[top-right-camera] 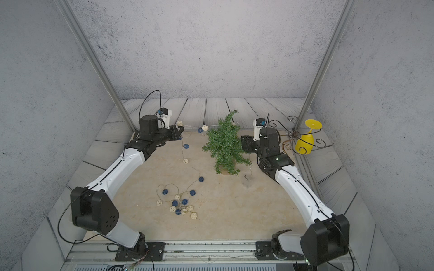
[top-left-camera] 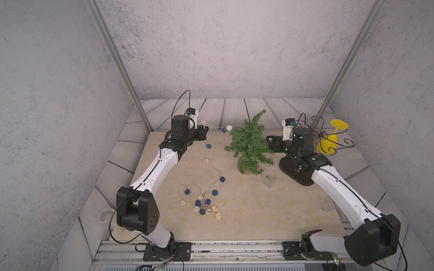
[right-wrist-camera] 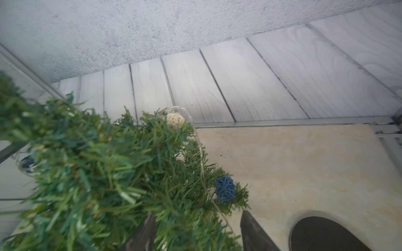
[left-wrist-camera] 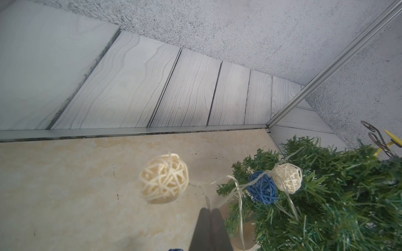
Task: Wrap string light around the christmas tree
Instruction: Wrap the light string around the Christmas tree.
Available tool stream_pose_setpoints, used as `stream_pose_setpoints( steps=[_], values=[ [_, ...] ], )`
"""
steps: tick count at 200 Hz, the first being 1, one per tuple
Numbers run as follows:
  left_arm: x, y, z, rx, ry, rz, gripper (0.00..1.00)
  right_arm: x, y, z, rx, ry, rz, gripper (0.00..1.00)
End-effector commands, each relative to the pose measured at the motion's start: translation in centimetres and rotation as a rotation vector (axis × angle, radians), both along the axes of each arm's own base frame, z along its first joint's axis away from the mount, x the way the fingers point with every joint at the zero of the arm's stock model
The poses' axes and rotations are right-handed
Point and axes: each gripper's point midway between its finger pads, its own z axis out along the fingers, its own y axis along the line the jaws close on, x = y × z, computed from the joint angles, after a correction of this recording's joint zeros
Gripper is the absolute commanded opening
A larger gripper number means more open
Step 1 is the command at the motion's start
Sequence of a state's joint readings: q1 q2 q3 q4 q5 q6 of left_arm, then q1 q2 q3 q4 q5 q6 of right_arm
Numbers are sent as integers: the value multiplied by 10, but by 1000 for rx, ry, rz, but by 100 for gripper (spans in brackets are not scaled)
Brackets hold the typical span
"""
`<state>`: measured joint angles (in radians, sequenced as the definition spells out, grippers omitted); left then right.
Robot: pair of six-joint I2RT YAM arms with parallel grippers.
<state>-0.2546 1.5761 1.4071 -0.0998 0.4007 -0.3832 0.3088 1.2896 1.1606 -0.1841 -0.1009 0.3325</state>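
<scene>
**Left jaws pinch the wire, right jaws stand open in the branches**

In the left wrist view the left gripper (left-wrist-camera: 209, 209) has its jaws pressed together on the thin wire of the string light (left-wrist-camera: 164, 187). The hold sits between a cream ball hanging free and a blue and cream pair resting against the tree (left-wrist-camera: 326, 206). The right gripper (right-wrist-camera: 198, 214) has its jaws apart with needle branches between them, and nothing looks clamped there.

In both top views the wire runs raised from the left gripper across to the tree's upper branches. The tree stands on its pot (top-left-camera: 247, 173) near the far edge of the worktop (top-left-camera: 234, 223), toward the right arm's side. Most of the string lies slack in a heap (top-left-camera: 204, 206) nearer the front edge, and one strand climbs from it to the left gripper.

The string is probably very light and limp, and its woven balls would crush easily, so bare wire between balls is the best place to hold. The balls will likely catch on needles, which helps a wrap stay but may snag. The tree looks light and top-heavy, so a hard pull could tip it.

The right wrist view shows a cream ball and a blue ball lodged on the tree's far side. Only the top views show the slack heap and a strand dropping to a faint clear shape, probably the battery box (top-left-camera: 269, 181).
</scene>
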Motion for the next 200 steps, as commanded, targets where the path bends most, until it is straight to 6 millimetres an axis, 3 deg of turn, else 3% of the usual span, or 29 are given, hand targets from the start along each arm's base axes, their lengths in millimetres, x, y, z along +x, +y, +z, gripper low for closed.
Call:
stream_pose_setpoints(
  steps=[1,42,98,157,200],
  values=[
    [1,11,2,10,-13,25,0,-22,15,-1,64,30,93,62],
    [-14,5,0,-53,22,-56,0,-43,6,-1,75,23,76,72],
    [-45,3,-22,-97,78,-87,0,-83,20,-36,95,72,200,82],
    [-73,6,-34,-126,87,-104,0,-126,81,-81,-62,84,359,84],
    [-85,-12,-41,-203,109,-207,0,-149,107,-81,-83,-5,415,81]
  ],
)
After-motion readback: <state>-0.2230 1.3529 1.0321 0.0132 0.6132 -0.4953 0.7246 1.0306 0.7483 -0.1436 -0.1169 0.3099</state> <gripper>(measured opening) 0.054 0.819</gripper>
